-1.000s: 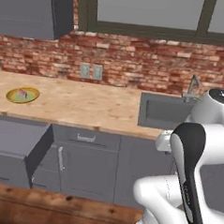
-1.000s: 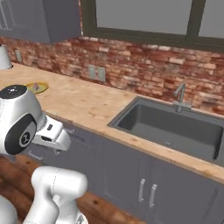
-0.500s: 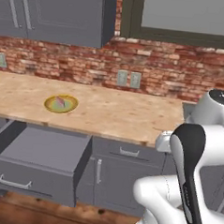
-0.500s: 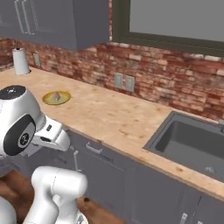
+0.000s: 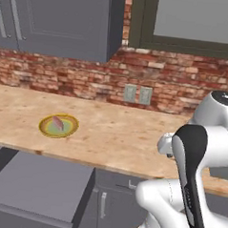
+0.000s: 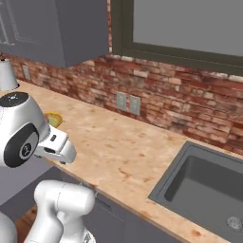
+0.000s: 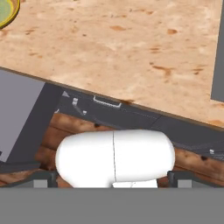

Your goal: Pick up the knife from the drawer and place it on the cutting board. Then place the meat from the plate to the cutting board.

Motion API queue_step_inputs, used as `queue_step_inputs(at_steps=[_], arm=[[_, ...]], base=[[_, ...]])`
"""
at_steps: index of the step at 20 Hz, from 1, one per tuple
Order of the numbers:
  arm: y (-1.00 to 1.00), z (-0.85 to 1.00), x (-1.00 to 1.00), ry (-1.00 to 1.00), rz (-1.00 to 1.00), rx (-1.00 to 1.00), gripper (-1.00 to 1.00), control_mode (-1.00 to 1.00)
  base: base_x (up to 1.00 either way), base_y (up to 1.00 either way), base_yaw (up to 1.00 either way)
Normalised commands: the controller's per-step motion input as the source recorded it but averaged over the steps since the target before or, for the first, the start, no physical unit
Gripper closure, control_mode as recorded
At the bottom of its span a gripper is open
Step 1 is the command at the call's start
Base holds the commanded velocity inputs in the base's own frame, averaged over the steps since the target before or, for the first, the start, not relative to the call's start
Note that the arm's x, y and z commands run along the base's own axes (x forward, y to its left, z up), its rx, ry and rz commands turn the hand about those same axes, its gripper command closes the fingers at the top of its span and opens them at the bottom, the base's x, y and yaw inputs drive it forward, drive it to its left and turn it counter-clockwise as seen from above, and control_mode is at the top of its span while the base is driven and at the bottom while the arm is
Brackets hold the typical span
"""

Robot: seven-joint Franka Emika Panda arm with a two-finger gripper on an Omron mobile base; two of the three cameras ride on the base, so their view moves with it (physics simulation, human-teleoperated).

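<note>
The plate [image 5: 59, 126] is round with a golden-yellow rim and a pale greenish centre, and the meat [image 5: 57, 122], a small pinkish oblong slab, lies on it; both sit on the light wooden counter [image 5: 119, 135], well off to the left of the arm. In the hand view a yellow arc of the plate's rim shows at the top left corner, far from the gripper [image 7: 113, 177] and across the counter from it. The drawer [image 5: 37, 190] stands pulled open below the counter edge, a wide shallow dark-grey box with a flat grey floor; in the hand view its floor lies to the left of the fingers, lower than the countertop. The two small dark finger tips [image 7: 46, 177] stand wide apart at the bottom of the hand view, holding nothing and touching nothing, with cabinet fronts and brown floor beneath them. The drawer's front edge is cut off at the bottom of the left base view, so its handle and part of its floor cannot be made out. The plate is largely hidden behind the arm in the right base view.
</note>
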Motion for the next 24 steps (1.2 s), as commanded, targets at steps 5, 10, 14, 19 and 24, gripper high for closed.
queue_step_inputs(at_steps=[5, 10, 14, 19, 24], arm=[[0.0, 0.0, 0.0, 0.0, 0.0, 0.0, -1.0, 1.0], [0.0, 0.0, 0.0, 0.0, 0.0, 0.0, -1.0, 1.0], [0.0, 0.0, 0.0, 0.0, 0.0, 0.0, -1.0, 1.0], [0.0, 0.0, 0.0, 0.0, 0.0, 0.0, -1.0, 1.0], [0.0, 0.0, 0.0, 0.0, 0.0, 0.0, -1.0, 1.0]], base=[[0.7, 0.41, 0.0], [0.53, 0.96, 0.04], [0.55, 1.0, 0.18], [0.26, 1.0, 0.27], [0.28, 1.0, 0.28]])
